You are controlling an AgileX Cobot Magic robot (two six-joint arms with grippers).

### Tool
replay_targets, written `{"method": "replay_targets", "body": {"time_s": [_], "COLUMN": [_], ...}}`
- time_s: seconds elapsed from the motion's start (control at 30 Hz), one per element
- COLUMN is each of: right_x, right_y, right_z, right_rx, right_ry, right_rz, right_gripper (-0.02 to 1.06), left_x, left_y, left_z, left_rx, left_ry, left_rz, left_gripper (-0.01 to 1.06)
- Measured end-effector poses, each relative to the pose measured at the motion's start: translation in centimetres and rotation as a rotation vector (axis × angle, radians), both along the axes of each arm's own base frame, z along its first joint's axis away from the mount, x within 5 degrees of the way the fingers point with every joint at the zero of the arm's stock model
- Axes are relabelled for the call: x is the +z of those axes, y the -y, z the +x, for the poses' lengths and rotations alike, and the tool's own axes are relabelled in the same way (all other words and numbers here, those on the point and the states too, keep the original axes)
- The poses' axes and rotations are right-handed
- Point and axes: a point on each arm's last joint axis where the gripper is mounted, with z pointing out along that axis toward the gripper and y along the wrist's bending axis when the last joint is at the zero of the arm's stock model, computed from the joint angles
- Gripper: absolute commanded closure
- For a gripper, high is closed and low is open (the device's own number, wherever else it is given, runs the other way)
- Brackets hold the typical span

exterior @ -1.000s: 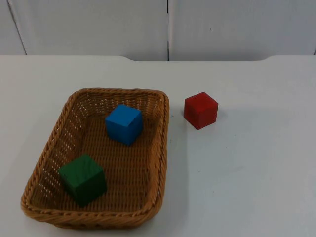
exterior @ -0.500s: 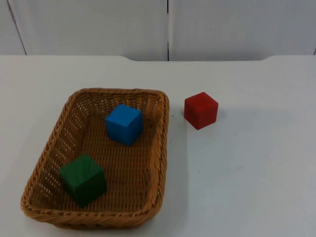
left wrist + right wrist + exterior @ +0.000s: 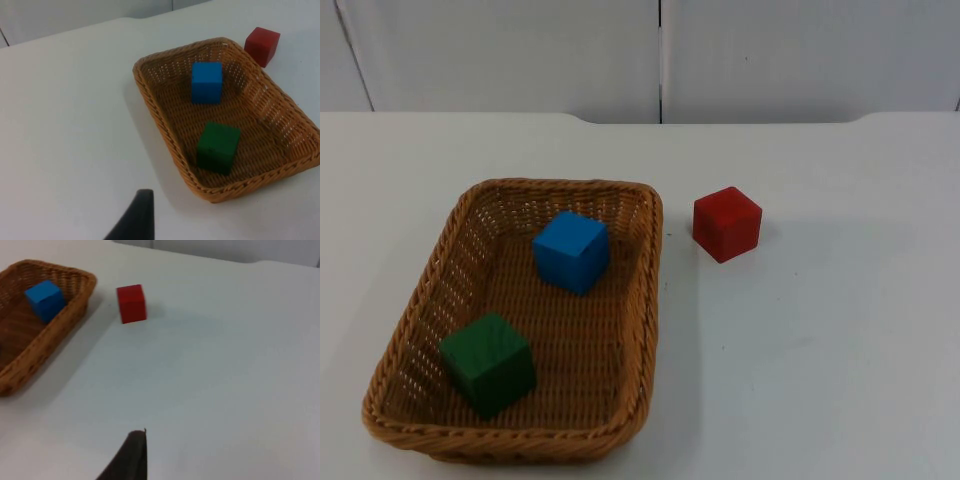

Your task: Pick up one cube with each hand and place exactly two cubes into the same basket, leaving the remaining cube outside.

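White surface (image 3: 820, 350) and grey wall fill the top view: the basket (image 3: 645, 300), long axis running away from the camera, holds the blue cube (image 3: 571, 251) and green cube (image 3: 488, 363); the red cube (image 3: 727, 223) stays outside, so the task looks finished. In both wrist views, each claw waits apart from the basket; I cannot tell their opening.

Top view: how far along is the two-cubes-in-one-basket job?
It looks done. The blue wooden cube and green wooden cube both sit inside the brown wicker basket. The red wooden cube stands outside on the white table, beside the basket's rim. Nothing is in hand; nothing appears left.
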Motion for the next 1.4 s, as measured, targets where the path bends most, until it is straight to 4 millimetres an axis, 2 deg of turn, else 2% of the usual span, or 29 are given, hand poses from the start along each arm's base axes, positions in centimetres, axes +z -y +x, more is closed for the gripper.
{"method": "replay_targets", "body": {"time_s": [0.7,1.4], "right_x": [0.0,0.0], "right_y": [-0.19,-0.19], "right_z": [-0.2,-0.2], "right_rx": [-0.314,-0.313], "right_ry": [0.0,0.0], "right_rz": [0.0,0.0], "right_gripper": [-0.01,-0.01], "left_x": [0.0,0.0], "left_y": [0.0,0.0], "left_z": [0.0,0.0], "left_rx": [0.0,0.0], "left_ry": [0.0,0.0], "left_rz": [0.0,0.0], "left_gripper": [0.0,0.0]}}
